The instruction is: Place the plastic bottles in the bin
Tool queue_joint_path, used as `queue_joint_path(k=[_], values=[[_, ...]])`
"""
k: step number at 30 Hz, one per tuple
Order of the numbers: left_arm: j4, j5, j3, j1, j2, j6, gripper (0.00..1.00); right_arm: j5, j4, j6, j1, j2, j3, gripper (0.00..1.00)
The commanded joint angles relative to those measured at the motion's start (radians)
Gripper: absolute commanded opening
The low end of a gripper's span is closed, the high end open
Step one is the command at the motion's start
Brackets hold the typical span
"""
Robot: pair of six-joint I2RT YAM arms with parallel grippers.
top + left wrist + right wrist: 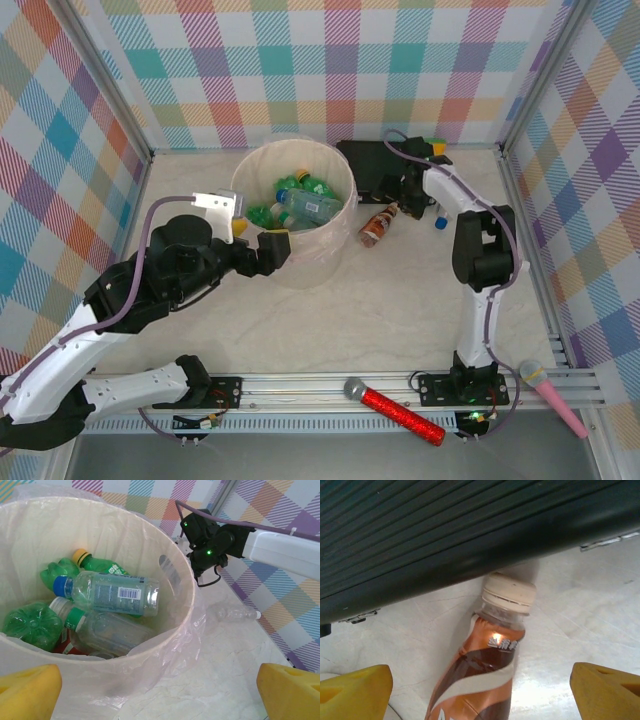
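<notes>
Brown bottle (485,655) lies on the tabletop (580,605) just right of the bin (310,258), its cap at the edge of the black box (445,540). Right gripper (480,692) hovers over it, jaws spread wide and empty. To grasp well, it should lower straight, straddle the body below the neck and close firmly. Left gripper (160,695) sits at the bin's near wall, jaws released and empty.

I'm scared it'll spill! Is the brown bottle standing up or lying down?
Lying down. The brown bottle rests on its side on the table, cap toward the black box.
</notes>
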Motion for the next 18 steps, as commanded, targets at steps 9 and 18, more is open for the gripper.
queue_joint_path(k=[9,18], values=[[-0.008,-0.016,-0.013,-0.009,-0.025,0.029,1.0,-0.013,-0.073,-0.029,-0.006,0.029,-0.036,0.84],[0.021,-0.002,-0.042,-0.01,-0.032,0.032,1.0,0.015,-0.056,-0.067,-0.013,-0.038,-0.132,0.75]])
